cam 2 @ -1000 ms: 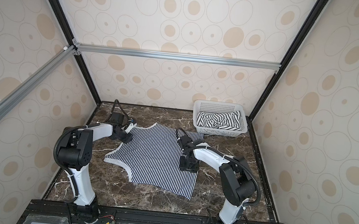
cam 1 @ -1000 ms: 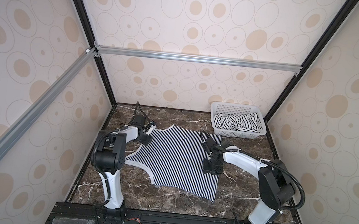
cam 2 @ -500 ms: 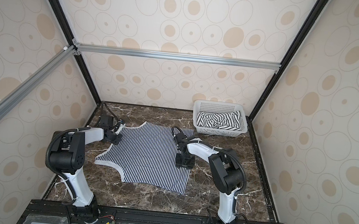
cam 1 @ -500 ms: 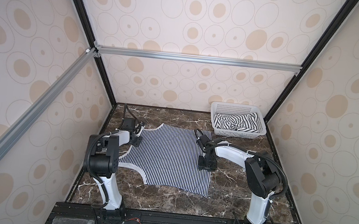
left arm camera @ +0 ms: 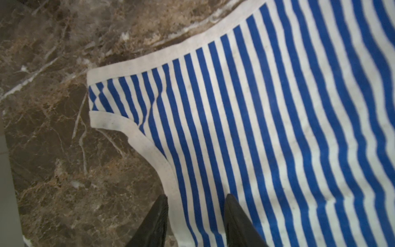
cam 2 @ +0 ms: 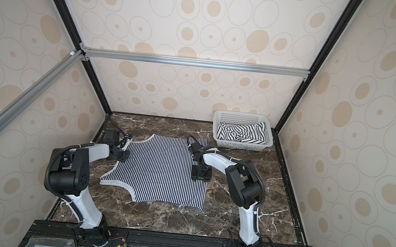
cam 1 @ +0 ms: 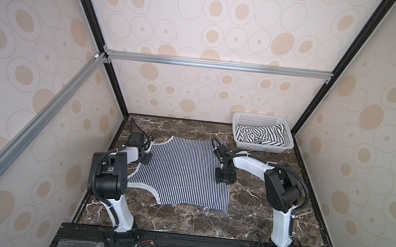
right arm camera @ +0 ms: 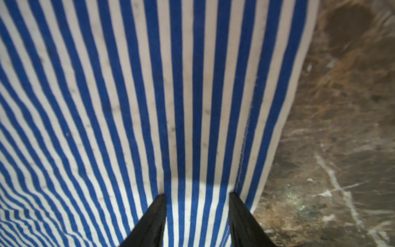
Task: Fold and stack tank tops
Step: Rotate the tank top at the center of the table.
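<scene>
1. In both top views, the narrow-striped tank top lies spread flat on the table. It looks soft, light and limp, best pinched at trim or hem. The left gripper is at its 9 o'clock edge and the right gripper at 3. The wide-striped tank top is crumpled in the basket at 2 o'clock.
2. Left wrist: the jaws are parted, straddling the neckline trim.
3. Right wrist: the jaws are parted just inside the side hem, pinching nothing.
</scene>
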Controlling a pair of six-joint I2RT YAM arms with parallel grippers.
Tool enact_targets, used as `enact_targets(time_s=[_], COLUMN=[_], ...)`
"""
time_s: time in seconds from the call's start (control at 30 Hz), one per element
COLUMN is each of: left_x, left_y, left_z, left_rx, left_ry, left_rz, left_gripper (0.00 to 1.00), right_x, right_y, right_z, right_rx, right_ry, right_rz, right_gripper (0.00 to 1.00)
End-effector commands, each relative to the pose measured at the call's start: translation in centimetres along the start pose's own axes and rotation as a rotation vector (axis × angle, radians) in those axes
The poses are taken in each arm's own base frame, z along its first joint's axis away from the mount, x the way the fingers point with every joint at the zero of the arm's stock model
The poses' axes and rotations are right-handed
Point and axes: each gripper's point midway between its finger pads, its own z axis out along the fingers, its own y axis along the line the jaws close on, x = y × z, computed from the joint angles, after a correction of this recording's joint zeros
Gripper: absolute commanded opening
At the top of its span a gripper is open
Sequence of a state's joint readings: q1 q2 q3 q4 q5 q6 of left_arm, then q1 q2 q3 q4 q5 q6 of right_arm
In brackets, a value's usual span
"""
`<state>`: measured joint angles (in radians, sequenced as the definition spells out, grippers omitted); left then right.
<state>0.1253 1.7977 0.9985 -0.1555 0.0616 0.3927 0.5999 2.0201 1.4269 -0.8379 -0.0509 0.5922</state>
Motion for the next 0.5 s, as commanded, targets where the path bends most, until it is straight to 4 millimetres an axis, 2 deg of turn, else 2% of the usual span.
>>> enact_targets(time_s=[0.0,0.17,0.27,0.4,0.47], left_x=[3.9,4.6,4.3,2.5,0.9], left_y=[-1.7,-2.5,-2.2,-2.0,-1.9], left_z=[-0.4,-1.4,-1.8,-2.8,-4.1], left_rx=[0.059,0.087,0.067,0.083,0.098], left_ry=[0.119,0.115,0.099,0.049,-0.002], left_rz=[0.027,0.031,0.032,0.017,0.001], left_gripper=[0.44,0.44,0.44,0.45,0.45], right_x=[1.4,1.6,1.6,1.8,2.4], right_y=[-3.2,-3.8,-3.4,-2.3,-1.6], right_z=[2.1,1.6,1.0,-1.1,-2.5], right_rx=[0.088,0.1,0.076,0.012,-0.027], right_ry=[0.057,0.05,0.043,-0.003,-0.036], right_rz=[0.015,0.015,0.019,0.024,0.028], right_gripper=[0.5,0.5,0.5,0.51,0.53])
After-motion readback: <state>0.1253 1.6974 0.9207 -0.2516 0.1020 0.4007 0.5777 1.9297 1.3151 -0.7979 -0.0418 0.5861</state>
